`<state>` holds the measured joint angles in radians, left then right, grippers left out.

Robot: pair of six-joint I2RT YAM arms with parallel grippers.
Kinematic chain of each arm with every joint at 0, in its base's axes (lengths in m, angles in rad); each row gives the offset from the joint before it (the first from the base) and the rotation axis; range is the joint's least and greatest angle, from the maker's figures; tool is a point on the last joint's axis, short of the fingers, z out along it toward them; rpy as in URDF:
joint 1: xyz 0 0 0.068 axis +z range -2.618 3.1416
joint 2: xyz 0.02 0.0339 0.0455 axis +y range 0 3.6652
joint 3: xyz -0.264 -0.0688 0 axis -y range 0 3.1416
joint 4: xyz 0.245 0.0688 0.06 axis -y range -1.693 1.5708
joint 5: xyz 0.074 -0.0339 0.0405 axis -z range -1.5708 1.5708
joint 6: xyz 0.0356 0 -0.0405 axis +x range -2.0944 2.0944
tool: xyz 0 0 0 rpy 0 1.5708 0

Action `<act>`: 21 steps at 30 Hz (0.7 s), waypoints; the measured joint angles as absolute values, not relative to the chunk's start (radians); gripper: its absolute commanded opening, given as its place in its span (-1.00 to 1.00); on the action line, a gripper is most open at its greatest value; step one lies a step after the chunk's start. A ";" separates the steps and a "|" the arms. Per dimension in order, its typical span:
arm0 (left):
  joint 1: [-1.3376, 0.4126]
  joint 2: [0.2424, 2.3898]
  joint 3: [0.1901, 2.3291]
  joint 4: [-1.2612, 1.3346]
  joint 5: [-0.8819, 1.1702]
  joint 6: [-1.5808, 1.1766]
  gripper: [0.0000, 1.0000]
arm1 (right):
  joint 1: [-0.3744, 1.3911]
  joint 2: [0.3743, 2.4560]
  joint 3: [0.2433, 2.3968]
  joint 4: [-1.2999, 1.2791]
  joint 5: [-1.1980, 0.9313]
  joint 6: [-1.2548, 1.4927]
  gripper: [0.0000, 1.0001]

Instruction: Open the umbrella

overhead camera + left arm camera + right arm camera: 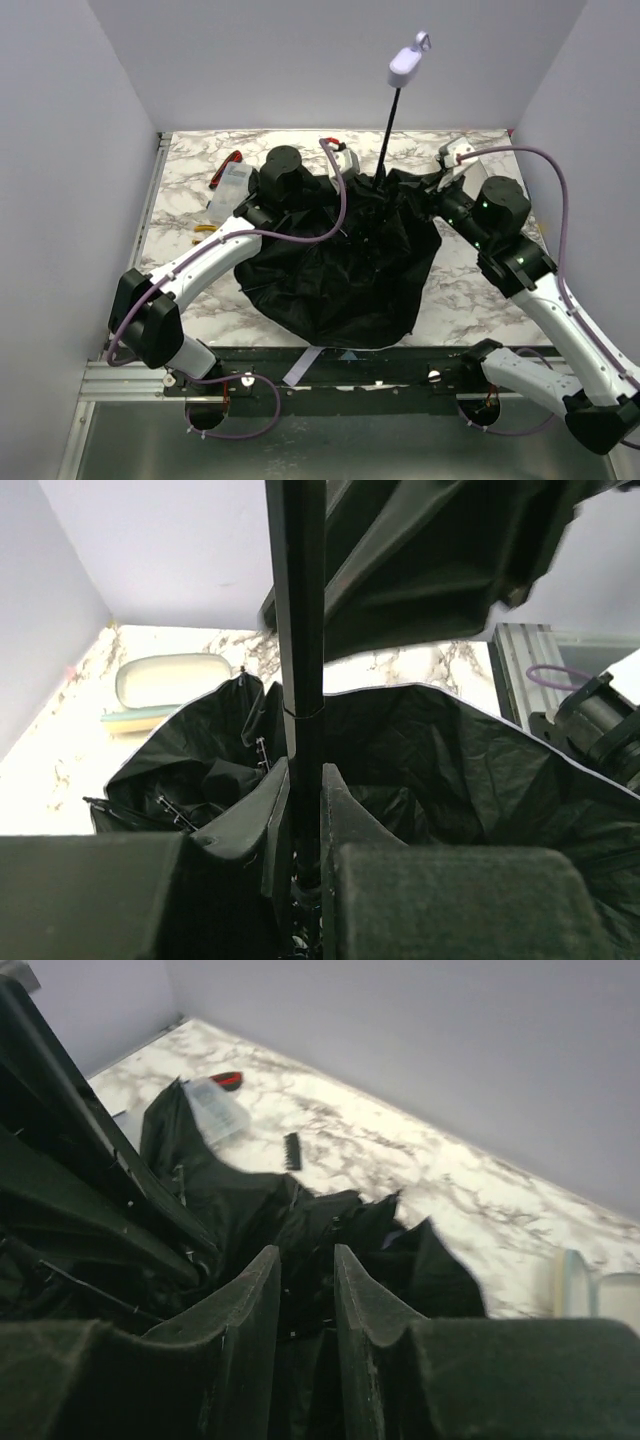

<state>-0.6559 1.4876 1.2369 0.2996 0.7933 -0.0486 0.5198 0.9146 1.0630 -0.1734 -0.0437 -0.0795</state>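
Cloth over thin ribs is most of what the umbrella [340, 265] amounts to here. It lies upended on the marble surface [470, 290], black lining upward and slumped in folds, spread below and around both sets of jaws. Its thin black shaft [388, 130] stands up from the middle, with the pale handle [408, 62] at the top, well above the jaws. The left jaws are clenched on the shaft low down, and in the left wrist view the rod runs straight up from between them. The right jaws stand a narrow slit apart with dark cloth and ribs just beyond their tips; whether they pinch anything I cannot tell. I judge the umbrella light, the canopy limp and slippery with no real purchase, and the ribs springy and easily bent. That leaves the stiff parts as the places to hold: the shaft, which the left jaws have, and the sliding runner or the handle for the opposing pull. The shaft looks slim and smooth, so it may slide through a grip unless squeezed firmly. Much is hidden. The runner and hub are lost in black folds beneath the left jaws, the outer fabric faces down, and the right jaws' tips blend into the lining. A blurred pale box [170, 680] lies beyond the left jaws, to their left.
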 measured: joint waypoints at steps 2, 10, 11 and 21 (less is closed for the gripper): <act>-0.670 1.479 1.236 0.291 0.793 0.001 -1.00 | 0.520 0.957 1.063 -0.174 -0.094 -0.075 -0.48; -0.701 1.435 1.236 0.285 0.800 0.080 -1.00 | 0.520 1.055 1.009 -0.105 -0.181 0.057 -0.46; -0.703 1.426 1.236 0.281 0.804 0.081 -1.00 | 0.520 1.058 0.991 -0.086 -0.185 0.085 -0.42; -0.702 1.323 1.236 0.236 0.810 0.083 -1.00 | 0.478 1.037 0.828 0.039 -0.196 0.157 0.25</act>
